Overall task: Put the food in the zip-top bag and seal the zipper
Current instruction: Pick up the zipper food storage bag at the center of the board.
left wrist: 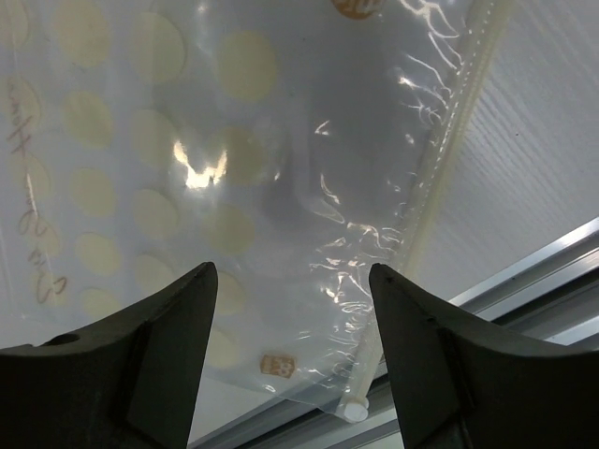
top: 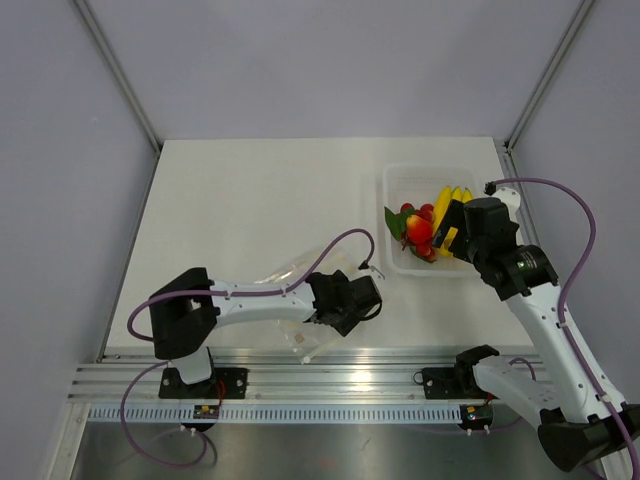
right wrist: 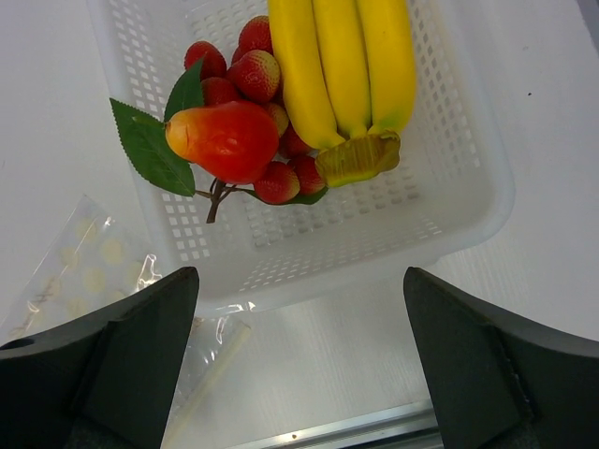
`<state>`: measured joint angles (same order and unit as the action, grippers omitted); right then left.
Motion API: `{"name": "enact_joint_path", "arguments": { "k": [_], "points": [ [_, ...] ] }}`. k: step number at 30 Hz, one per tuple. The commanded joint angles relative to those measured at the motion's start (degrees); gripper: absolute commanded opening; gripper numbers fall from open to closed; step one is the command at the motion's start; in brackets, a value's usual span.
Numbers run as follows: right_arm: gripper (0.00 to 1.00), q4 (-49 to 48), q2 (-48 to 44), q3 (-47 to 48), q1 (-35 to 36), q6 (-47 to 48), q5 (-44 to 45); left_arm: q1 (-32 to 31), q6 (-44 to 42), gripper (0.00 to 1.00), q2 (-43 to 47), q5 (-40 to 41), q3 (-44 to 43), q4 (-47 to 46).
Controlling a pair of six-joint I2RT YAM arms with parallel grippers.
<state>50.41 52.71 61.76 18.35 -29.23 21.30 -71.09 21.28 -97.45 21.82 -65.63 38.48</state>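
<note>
Left jaws are held spread over the clear dotted plastic bag [left wrist: 234, 187], right jaws spread above yellow toy bananas [right wrist: 342, 65]

Looks down from high behind the near edge over the whole table [top: 250, 200]; hangs close above the zip-top bag [left wrist: 187, 168] from the left wrist; peers down into the white basket [right wrist: 374, 234] from the right wrist, catching that bag's edge.

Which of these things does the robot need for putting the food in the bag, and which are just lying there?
For the job:
bananas
strawberry bunch
dotted zip-top bag
zipper

Just there:
white basket (the fruit sits in it)
metal rail
</note>
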Motion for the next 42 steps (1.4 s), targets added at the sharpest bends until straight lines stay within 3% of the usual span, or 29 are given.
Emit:
{"name": "enact_joint_path", "arguments": {
  "k": [1,6,16,21,34,42],
  "points": [
    [0.99,-0.9,0.2,0.1,-0.2,-0.6,-0.7,-0.6,2.4,0.69,0.3,-2.9,-0.6,-4.7],
    [0.99,-0.9,0.4,-0.2,-0.2,-0.5,-0.6,-1.0,3.6,0.57,-1.3,-4.7,0.2,-5.3],
    [1.00,-1.5,0.6,-0.5,-0.2,-1.1,-1.2,-1.9,5.4,0.53,-2.7,-6.9,2.9,-6.9],
    [0.99,-1.5,0.6,-0.8,-0.2,-1.3,-1.3,-2.1,5.5,0.42,-2.7,-6.6,3.6,-6.9],
    [0.99,-1.2,0.4,-1.1,-0.2,-2.0,-1.7,-3.4,5.4,0.43,-2.9,-6.7,3.8,-6.5],
    [1.00,-0.8,-0.4,-1.4,-0.2,-2.2,-1.7,-3.3,5.9,0.28,-5.3,-5.2,4.7,-6.7]
  ]
}}
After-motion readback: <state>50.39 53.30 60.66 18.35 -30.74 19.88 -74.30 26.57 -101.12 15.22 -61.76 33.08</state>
